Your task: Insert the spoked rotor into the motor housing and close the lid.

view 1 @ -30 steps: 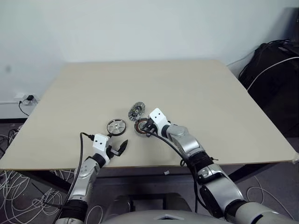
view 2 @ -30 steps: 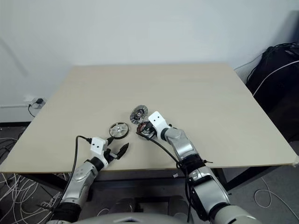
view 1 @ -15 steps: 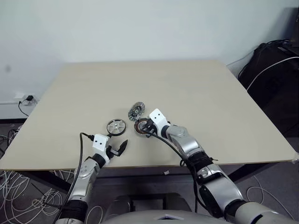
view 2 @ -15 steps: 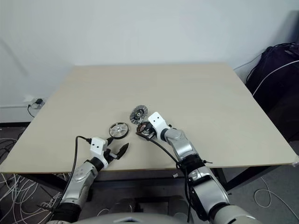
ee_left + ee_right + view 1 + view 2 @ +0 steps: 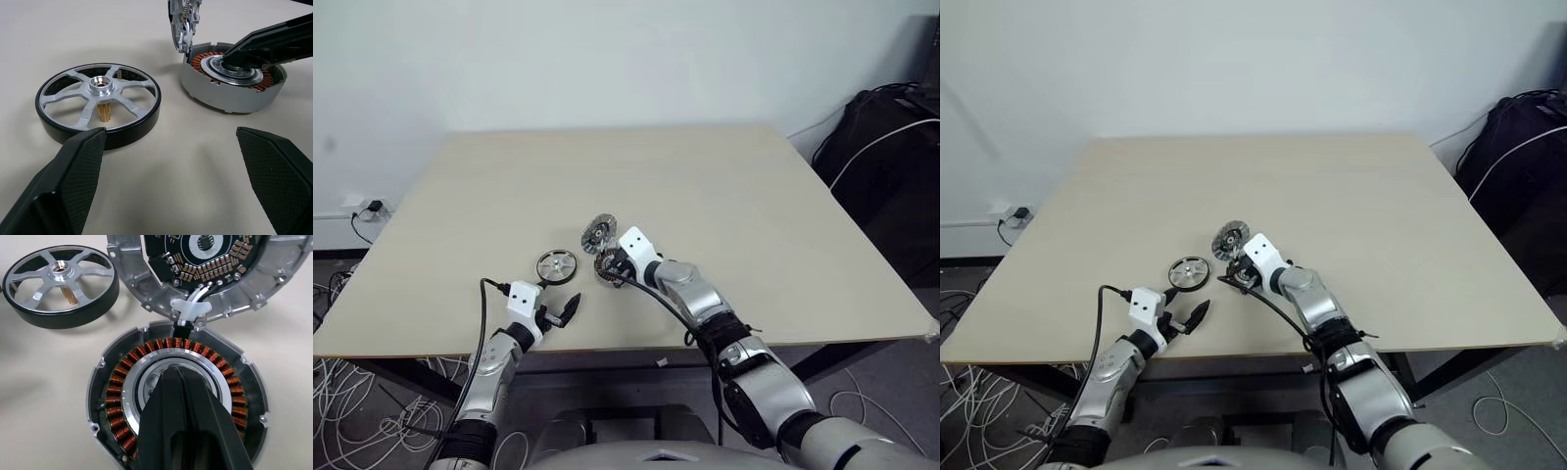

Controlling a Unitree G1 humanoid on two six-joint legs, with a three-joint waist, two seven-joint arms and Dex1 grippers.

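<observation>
1. Beige table (image 5: 724, 186) fills the centre of the head view. The three motor parts sit clustered in its lower-middle area, near the front edge.
2. Spoked rotor (image 5: 556, 265) lies flat on the table, lower left of frame centre. Silver spokes, black outer rim, brass hub visible in the left wrist view (image 5: 99, 104). Nothing touches it.
3. Motor housing (image 5: 176, 401) sits just right of the rotor, apart from it. Open top, ring of copper windings around a pale metal centre.
4. Lid (image 5: 598, 231) stands tilted up at the housing's far edge, joined to it by a short white cable connector. Its inner face shows a dark circuit board with copper pads (image 5: 205, 264).
5. Right gripper (image 5: 180, 382): fingers clenched together, empty, tips resting down in the pale centre of the housing. In the head view the arm reaches in from lower right toward frame centre.
6. Left gripper (image 5: 560, 311): released, jaws wide apart, holding nothing. It hovers near the table's front edge, lower left of the frame, just below the rotor and short of it. Its fingers (image 5: 78, 166) frame rotor and housing in the left wrist view.
7. Black bag (image 5: 886, 166) beyond the table at the right edge of frame; cables (image 5: 352, 392) on the floor at lower left.
</observation>
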